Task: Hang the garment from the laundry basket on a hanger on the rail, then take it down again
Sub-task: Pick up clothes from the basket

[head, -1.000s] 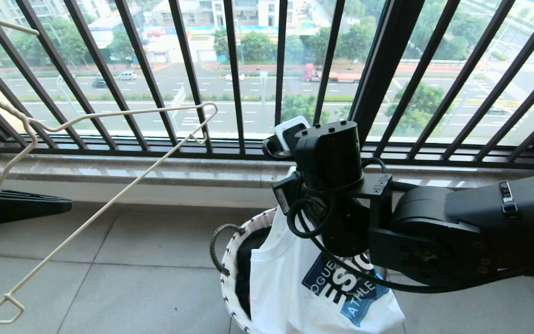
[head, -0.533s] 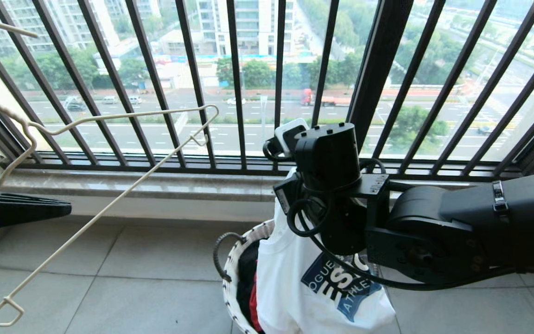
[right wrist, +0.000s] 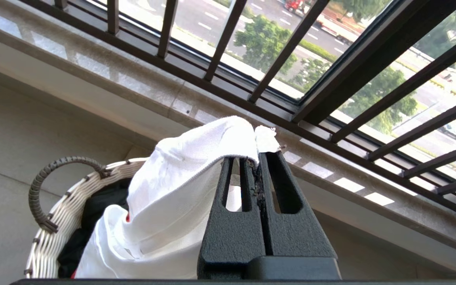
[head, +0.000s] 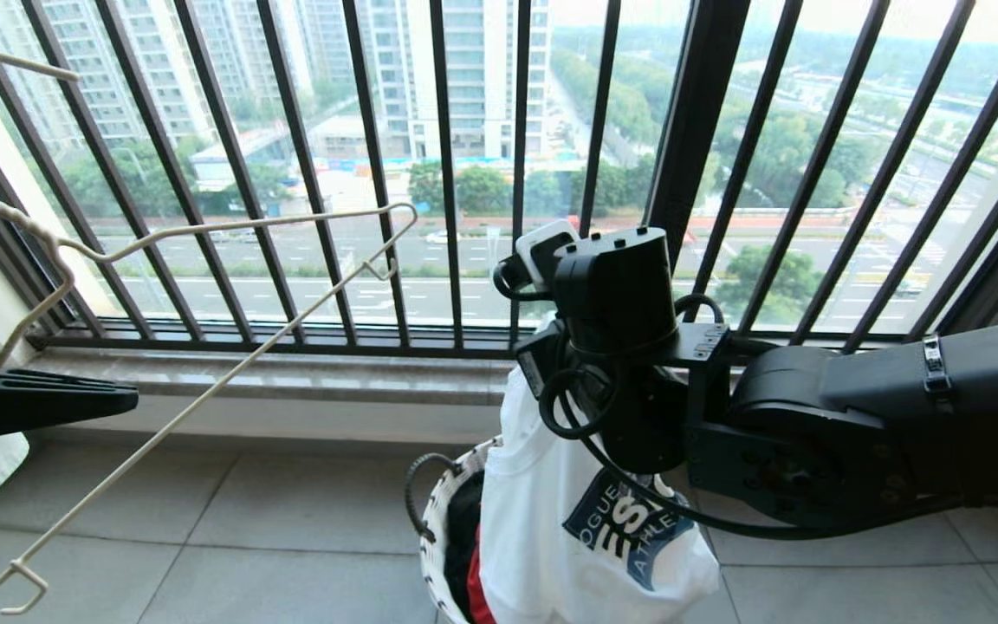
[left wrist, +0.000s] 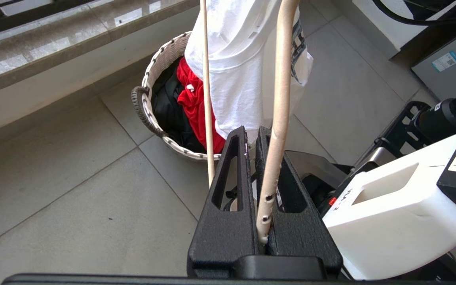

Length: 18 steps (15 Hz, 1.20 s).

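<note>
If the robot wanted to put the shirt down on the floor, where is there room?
Bare floor tiles lie between the laundry basket and the left gripper, though the hanger it holds slants above them. More bare tile shows beyond the white T-shirt, under the right arm. The basket itself is crowded with black and red clothes.

Soft cloth garment [head: 551, 537], woven laundry basket [left wrist: 160, 63], matt rough-textured left pincer [left wrist: 251, 136].

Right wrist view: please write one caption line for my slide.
Right gripper pinches the white T-shirt above the laundry basket, beside the window railing.
</note>
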Motion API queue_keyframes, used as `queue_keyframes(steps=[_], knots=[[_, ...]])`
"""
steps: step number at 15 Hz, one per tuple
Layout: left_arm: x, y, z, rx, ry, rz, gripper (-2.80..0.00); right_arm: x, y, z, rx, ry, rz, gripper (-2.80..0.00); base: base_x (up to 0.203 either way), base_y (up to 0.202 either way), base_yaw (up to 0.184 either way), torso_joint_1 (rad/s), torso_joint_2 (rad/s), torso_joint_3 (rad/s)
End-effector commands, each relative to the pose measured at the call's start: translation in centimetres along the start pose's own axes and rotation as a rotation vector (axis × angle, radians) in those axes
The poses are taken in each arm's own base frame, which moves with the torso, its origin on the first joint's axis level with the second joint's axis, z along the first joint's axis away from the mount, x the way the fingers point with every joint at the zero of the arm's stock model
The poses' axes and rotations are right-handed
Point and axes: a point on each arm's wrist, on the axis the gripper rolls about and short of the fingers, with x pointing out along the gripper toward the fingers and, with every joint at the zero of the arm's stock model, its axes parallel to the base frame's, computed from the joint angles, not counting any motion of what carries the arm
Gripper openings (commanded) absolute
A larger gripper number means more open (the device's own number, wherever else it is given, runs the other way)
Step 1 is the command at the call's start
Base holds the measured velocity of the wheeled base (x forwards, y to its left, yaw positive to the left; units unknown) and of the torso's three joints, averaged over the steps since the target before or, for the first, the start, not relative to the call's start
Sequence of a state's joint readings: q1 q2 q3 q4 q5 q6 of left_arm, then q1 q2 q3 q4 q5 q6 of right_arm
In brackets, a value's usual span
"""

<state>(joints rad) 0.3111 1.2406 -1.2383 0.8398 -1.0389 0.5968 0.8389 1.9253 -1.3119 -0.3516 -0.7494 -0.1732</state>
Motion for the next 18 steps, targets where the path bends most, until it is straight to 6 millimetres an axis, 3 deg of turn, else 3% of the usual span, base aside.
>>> queue_keyframes(steps=[1,10,14,18], knots=[[0.1,0.1,0.0,-0.003,0.000,-0.008,-2.80,0.1,-0.1,0.0,0.000,0.001,-0.007,-2.80,0.000,0.000,0.000,-0.002,0.00,0.208],[0.4,0.4,-0.6,0.012,0.002,-0.010,-2.80,0.2,-0.1,-0.1,-0.001,0.003,-0.009,-2.80,0.000,0.000,0.000,0.005,0.00,0.185],[1.6,1.0,-1.2,0.062,-0.009,-0.032,-2.80,0.8,-0.3,-0.2,0.003,0.006,-0.016,-2.80,0.000,0.000,0.000,0.002,0.00,0.021],[3.4,1.4,-1.4,0.053,0.068,-0.065,-2.80,1.8,-1.8,0.5,0.033,-0.005,-0.049,-2.80,0.000,0.000,0.000,0.000,0.00,0.000]])
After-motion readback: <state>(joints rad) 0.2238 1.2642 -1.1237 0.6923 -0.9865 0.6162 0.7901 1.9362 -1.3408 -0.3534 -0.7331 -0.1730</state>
